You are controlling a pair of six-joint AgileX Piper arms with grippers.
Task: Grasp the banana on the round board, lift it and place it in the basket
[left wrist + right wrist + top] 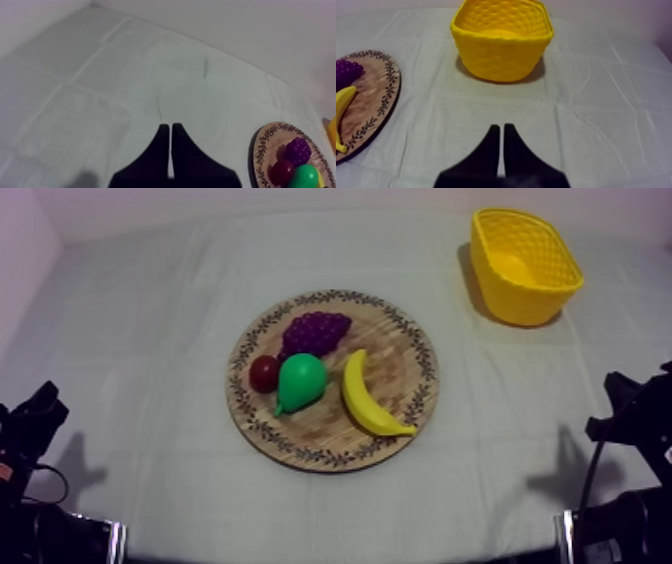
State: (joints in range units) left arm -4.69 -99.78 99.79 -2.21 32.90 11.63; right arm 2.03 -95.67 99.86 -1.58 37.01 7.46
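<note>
Our left claw (171, 128) and our right claw (501, 128) each sit over the table (150, 338), fingers pressed together into a narrow wedge and holding nothing. The banana (372, 398) lies on the wooden board (405, 348), just beside the pear (300, 381), well apart from the yellow basket (525, 306) at our right.

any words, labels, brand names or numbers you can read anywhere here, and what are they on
None: no word, number or brand mark can be read anywhere.
The wooden board has a leafy ornament round its rim, not letters.
The yellow basket has only a woven pattern.
The banana, pear, grapes, small red fruit and cloth are unmarked.
</note>
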